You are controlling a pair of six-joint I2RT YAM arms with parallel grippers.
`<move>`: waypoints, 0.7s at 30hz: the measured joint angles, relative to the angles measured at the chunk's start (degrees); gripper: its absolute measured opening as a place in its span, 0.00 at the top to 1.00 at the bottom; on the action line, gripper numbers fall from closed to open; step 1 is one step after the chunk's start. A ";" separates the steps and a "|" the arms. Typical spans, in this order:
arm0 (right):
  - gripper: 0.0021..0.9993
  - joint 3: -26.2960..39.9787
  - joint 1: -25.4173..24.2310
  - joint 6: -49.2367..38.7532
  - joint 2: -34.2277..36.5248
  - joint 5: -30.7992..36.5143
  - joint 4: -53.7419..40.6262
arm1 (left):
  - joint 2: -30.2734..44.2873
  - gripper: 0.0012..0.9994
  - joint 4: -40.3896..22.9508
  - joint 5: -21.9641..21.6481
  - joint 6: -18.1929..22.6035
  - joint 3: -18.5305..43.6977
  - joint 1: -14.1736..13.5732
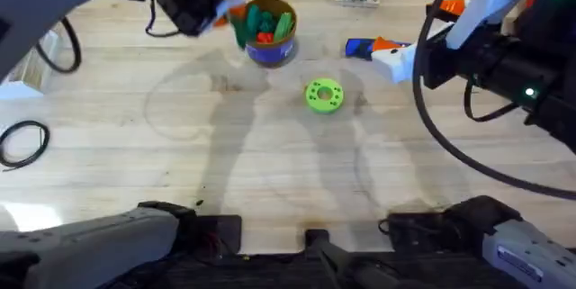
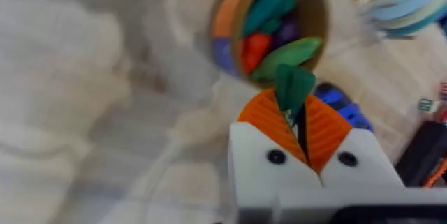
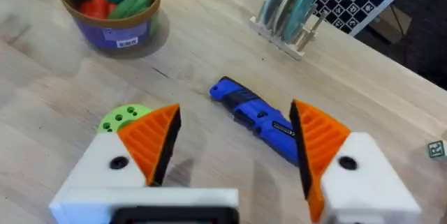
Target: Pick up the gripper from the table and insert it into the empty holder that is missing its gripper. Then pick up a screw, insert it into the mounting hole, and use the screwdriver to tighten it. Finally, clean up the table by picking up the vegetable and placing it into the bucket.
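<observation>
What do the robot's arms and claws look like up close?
Each claw has two white angular finger blocks with orange ribbed wedge pads and a dark screw in each block. The arms are black and grey, trailing black cables; a green light glows on the right arm.

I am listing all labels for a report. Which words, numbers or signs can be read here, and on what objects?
No text can be read.
Bucket: a white label on its blue side, too small to read.
Screwdriver: small marks on its body, too blurred to read.
Board behind the rack: a checker pattern, no words.
</observation>
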 joint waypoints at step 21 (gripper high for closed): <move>0.07 0.00 0.02 0.00 0.00 0.00 -0.02 | 14.57 0.73 20.79 1.12 24.34 -0.09 0.00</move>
